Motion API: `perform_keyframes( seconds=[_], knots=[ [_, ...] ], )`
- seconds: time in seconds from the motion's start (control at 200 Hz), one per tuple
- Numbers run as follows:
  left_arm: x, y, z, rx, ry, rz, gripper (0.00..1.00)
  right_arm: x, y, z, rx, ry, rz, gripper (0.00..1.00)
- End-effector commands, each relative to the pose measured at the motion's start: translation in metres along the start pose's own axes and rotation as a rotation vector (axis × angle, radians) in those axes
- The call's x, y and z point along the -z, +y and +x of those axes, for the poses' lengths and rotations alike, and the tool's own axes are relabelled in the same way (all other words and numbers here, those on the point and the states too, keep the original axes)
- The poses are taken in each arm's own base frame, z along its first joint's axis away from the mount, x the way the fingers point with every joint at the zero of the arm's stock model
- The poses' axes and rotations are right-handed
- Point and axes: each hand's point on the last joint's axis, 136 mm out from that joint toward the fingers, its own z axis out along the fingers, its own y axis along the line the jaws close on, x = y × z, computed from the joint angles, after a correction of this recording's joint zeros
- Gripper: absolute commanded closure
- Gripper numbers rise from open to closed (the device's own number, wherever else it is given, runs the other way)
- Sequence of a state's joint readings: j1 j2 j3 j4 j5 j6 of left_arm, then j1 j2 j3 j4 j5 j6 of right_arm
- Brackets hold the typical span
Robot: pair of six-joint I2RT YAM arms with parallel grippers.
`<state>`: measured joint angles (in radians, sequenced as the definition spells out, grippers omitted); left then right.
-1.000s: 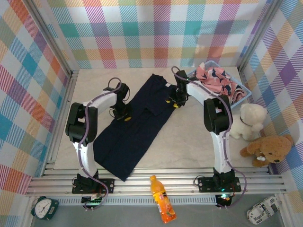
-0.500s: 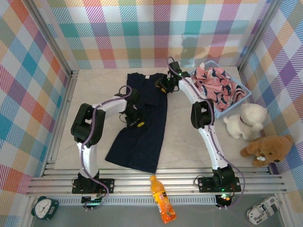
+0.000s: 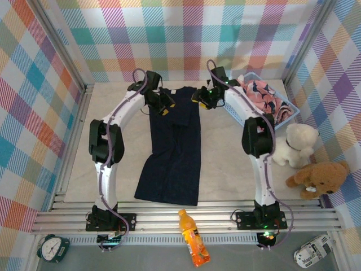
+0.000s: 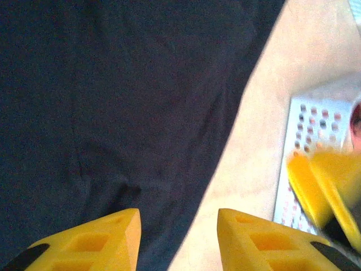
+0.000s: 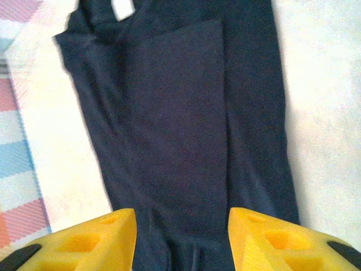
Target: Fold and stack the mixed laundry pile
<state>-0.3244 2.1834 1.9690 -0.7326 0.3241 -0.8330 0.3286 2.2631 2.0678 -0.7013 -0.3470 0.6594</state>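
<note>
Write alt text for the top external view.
A dark navy top or dress lies flat lengthwise on a pale table, neckline at the far end, with the left hand and right hand beside the far corners. A pink printed garment sits in a light blue basket at right.

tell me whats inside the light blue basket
The pink garment printed with navy-and-white shapes lies bunched inside the light blue basket, rising above its rim. Anything beneath it, and the basket's floor, is covered by the cloth.
</note>
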Motion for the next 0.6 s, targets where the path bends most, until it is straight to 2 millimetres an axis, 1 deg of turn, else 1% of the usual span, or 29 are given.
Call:
perform_keyframes(
  seconds=[0.0,0.06,0.13,0.2,0.275,0.35,0.425,0.46,0.535,0.595],
  knots=[
    [-0.045,0.03,-0.007,-0.007,0.032,-0.081,0.62,0.012,-0.007,0.06,0.07,0.087,0.068,0.52],
    [-0.061,0.036,-0.009,-0.017,0.047,-0.093,0.62,0.01,-0.014,0.087,0.081,0.121,0.098,0.52],
    [-0.075,0.042,-0.01,-0.024,0.063,-0.104,0.62,0.001,-0.026,0.116,0.065,0.169,0.125,0.52],
    [-0.084,0.047,-0.013,-0.03,0.06,-0.119,0.61,-0.011,-0.034,0.137,0.044,0.22,0.133,0.53],
    [-0.091,0.053,-0.018,-0.027,0.052,-0.126,0.6,-0.025,-0.037,0.149,0.05,0.26,0.14,0.54],
    [-0.099,0.06,-0.024,-0.014,0.047,-0.133,0.6,-0.038,-0.046,0.153,0.041,0.274,0.16,0.57],
    [-0.109,0.069,-0.03,0.008,0.049,-0.147,0.6,-0.05,-0.069,0.153,-0.014,0.289,0.226,0.62],
    [-0.114,0.073,-0.033,0.018,0.05,-0.15,0.6,-0.052,-0.08,0.151,-0.049,0.296,0.26,0.63],
    [-0.122,0.078,-0.04,0.034,0.049,-0.159,0.6,-0.056,-0.1,0.137,-0.09,0.28,0.297,0.62],
    [-0.128,0.077,-0.046,0.035,0.045,-0.156,0.6,-0.055,-0.11,0.117,-0.092,0.247,0.309,0.6]
  ],
)
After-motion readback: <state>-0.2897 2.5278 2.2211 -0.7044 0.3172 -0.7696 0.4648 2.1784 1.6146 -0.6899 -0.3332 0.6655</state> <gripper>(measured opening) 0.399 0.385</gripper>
